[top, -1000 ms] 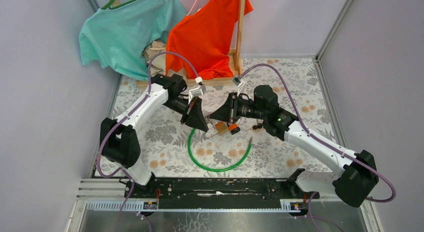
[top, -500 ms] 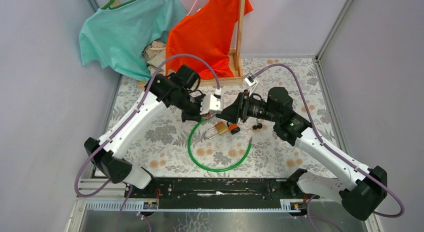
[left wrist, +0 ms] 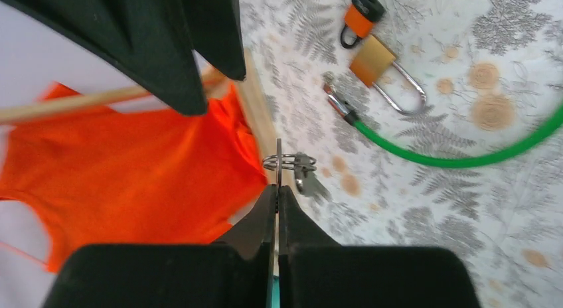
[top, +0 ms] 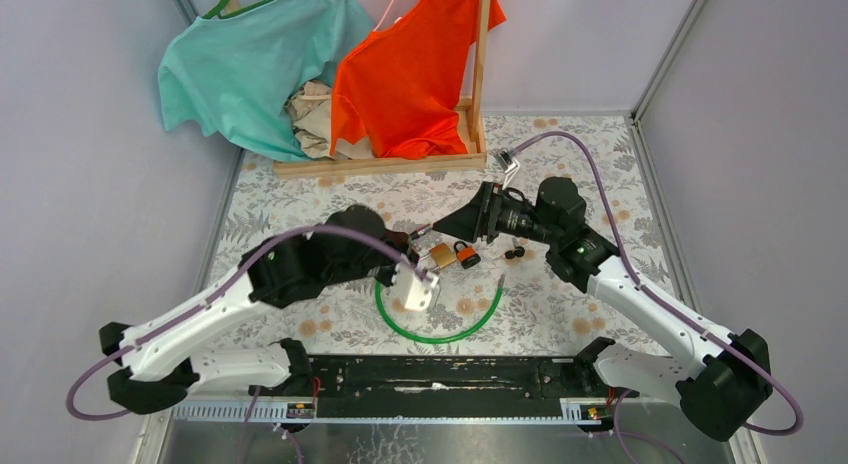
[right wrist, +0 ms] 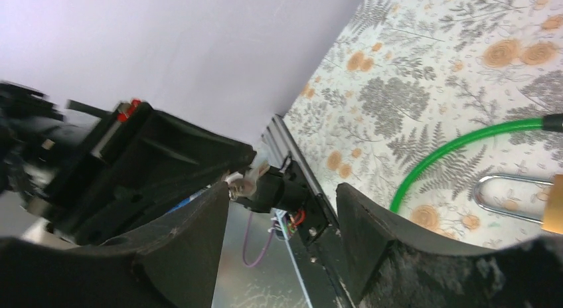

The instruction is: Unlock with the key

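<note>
The left gripper (left wrist: 277,188) clamps the key between closed fingers above the floral table (left wrist: 504,188), and a ring with another key hangs from it. You see the brass padlock (left wrist: 373,61) lying flat beyond the key, just beside an orange lock (left wrist: 362,12) and near the end of the green cable (left wrist: 451,158). The right gripper (right wrist: 282,195) holds its fingers apart, gripping nothing, near the padlock.

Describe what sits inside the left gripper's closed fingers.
The left gripper pinches what looks like a key, seen edge-on as a thin blade. A key ring and a second key hang from it. The pinched part is hidden by the fingers.
</note>
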